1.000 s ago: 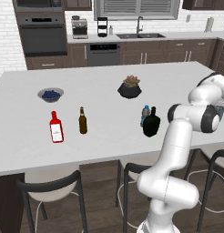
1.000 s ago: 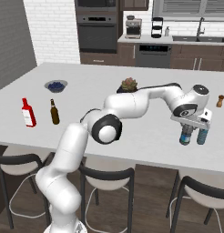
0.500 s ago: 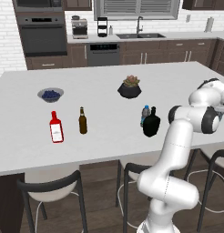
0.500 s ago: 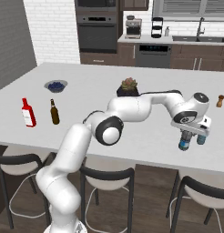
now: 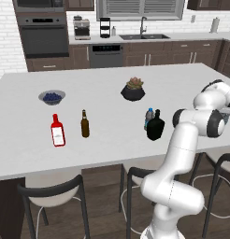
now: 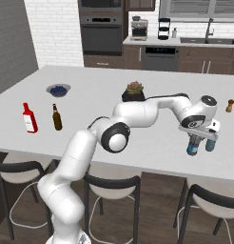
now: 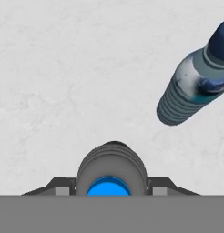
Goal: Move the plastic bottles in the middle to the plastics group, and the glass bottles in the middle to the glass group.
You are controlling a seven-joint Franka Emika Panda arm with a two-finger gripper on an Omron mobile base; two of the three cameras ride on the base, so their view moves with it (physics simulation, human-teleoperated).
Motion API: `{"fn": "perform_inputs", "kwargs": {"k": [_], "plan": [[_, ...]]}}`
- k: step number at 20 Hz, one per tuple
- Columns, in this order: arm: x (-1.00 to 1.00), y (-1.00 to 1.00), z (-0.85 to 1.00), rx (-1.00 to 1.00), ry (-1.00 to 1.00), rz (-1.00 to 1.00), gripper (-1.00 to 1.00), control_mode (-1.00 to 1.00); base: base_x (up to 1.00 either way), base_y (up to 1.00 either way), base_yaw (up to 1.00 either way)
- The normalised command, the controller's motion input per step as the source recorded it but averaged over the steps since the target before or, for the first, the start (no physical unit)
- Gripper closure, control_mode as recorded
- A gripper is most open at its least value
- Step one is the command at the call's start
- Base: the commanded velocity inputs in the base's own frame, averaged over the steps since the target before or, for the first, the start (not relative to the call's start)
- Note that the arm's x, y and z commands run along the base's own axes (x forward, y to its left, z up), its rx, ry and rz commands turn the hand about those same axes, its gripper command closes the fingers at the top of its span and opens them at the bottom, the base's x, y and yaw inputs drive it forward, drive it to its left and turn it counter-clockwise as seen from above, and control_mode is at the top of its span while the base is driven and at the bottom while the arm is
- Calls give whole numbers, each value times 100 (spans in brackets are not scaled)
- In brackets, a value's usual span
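Left base view: the white bench (image 5: 107, 93) carries, at the left, a dark bowl of berries (image 5: 52, 97), a red bottle (image 5: 57, 131) with a white label and a slim brown bottle (image 5: 84, 124) just right of it. Near the middle stands a squat black bottle (image 5: 155, 126), with a clear blue-labelled water bottle (image 5: 149, 117) touching or just beside its left shoulder, partly hidden behind it. A potted succulent (image 5: 133, 89) sits farther back. The arm bends off to the right edge of the bench. Right base view: the pincer (image 6: 197, 142) points straight down at the near right part of the bench, clamped on a small water bottle (image 6: 193, 146) by its upper part; whether its base touches the bench I cannot tell. A second small water bottle (image 6: 210, 145) stands just to its right, close but apart. A brown pepper mill (image 6: 229, 105) stands farther back on the right. Hand view: looking down, the held bottle's blue cap (image 7: 109, 187) sits between the two dark fingers (image 7: 61, 186), and the neighbouring bottle (image 7: 196, 86) stands at upper right on the pale bench top.
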Motion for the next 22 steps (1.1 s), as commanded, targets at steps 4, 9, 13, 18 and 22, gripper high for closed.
{"fn": "perform_inputs", "kwargs": {"k": [4,9,13,18,22], "plan": [[28,-1,10,0,0,0,100,-100,0,0,0],[6,-8,6,0,0,0,100,-100,0,0,0],[0,-5,0,0,0,0,100,-100,0,0,0],[0,0,-6,0,0,0,100,-100,0,0,0],[0,0,0,0,0,0,-100,-100,0,0,0]]}}
